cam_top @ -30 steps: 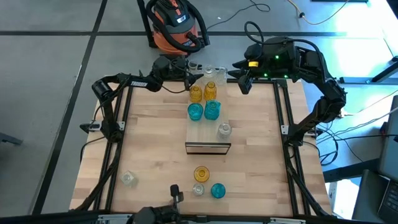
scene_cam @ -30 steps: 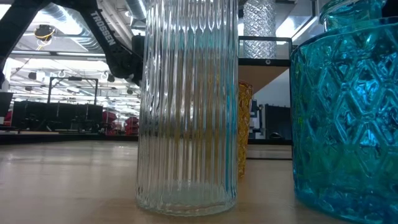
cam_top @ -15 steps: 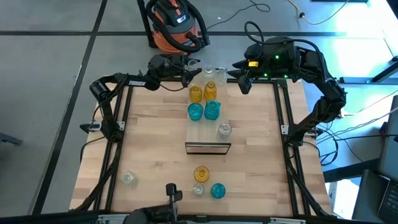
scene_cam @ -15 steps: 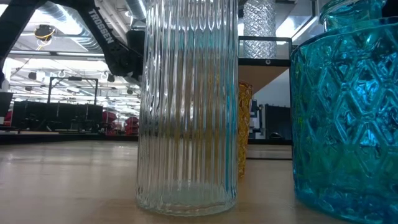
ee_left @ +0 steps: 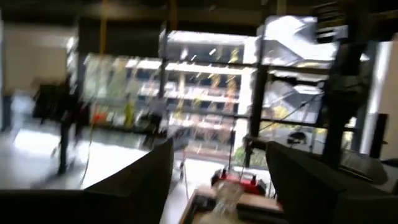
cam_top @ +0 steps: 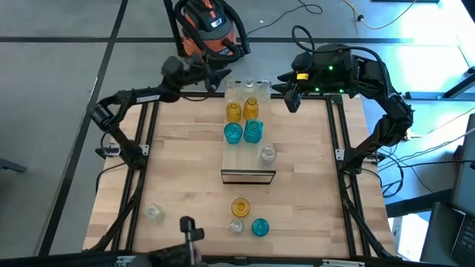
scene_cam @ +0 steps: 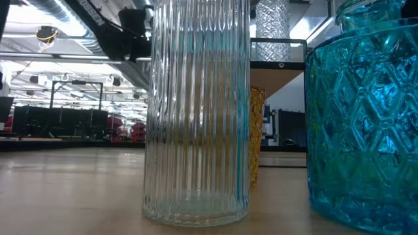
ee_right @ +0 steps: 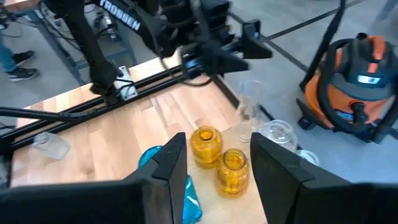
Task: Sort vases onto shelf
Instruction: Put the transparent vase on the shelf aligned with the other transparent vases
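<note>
Fingers of the left gripper stand spread with nothing between them, hovering above the table's far edge just beside the far end of the shelf. The right gripper hangs at the far right corner of the table; its fingers are apart and hold nothing. On the shelf, from far to near, stand clear vases, two amber vases, two teal vases and one clear vase near the right edge. Near the table's front edge sit an amber vase, a small clear vase and a teal vase, close together, with another clear vase well apart at the front left. Beyond the table's far edge sits an orange vacuum on the floor.
</note>
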### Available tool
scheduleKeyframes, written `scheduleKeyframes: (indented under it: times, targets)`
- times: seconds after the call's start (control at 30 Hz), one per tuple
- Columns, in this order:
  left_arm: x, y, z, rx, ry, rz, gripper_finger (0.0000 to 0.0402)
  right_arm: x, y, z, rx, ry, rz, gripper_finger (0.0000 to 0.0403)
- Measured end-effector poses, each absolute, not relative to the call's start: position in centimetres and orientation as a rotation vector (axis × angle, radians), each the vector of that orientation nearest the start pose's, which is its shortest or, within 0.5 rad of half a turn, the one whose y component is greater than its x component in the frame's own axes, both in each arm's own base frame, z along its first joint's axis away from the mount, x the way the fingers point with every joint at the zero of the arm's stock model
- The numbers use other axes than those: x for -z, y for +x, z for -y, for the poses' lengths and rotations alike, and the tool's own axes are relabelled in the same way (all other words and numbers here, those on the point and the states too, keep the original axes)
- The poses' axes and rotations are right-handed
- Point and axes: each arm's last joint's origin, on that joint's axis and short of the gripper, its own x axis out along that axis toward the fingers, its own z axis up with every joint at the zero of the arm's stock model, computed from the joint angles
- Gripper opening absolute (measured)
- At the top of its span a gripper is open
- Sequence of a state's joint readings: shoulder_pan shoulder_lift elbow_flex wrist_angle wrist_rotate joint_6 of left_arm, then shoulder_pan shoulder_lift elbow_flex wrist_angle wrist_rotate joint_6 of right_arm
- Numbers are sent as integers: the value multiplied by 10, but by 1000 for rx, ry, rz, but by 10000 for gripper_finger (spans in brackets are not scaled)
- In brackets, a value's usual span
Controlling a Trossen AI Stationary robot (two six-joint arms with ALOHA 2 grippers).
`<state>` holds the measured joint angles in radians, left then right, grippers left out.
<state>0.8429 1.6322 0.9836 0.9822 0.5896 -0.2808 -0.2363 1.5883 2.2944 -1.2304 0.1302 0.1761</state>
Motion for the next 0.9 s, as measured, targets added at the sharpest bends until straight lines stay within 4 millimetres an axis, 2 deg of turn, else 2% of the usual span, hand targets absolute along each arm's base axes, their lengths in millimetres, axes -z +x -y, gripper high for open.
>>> scheduleKeyframes:
  times: [0.1,0.2,0.37,0.5,0.6,0.9]
  targets:
    - [-297,236,-259,-300,-170,202,226,-524,248,63,377,207,-495,143]
    - [-296,227,-260,-353,-192,111,193,-524,248,62,367,210,-496,143]
    - [-282,227,-253,-436,-220,-75,134,-517,253,64,368,211,-516,143]
    - [-266,231,-245,-513,-269,-234,97,-511,260,64,343,220,-527,143]
    - [-261,238,-237,-552,-226,-308,78,-506,265,65,320,233,-537,143]
    - [-258,254,-221,-607,-173,-352,58,-501,268,65,307,241,-552,143]
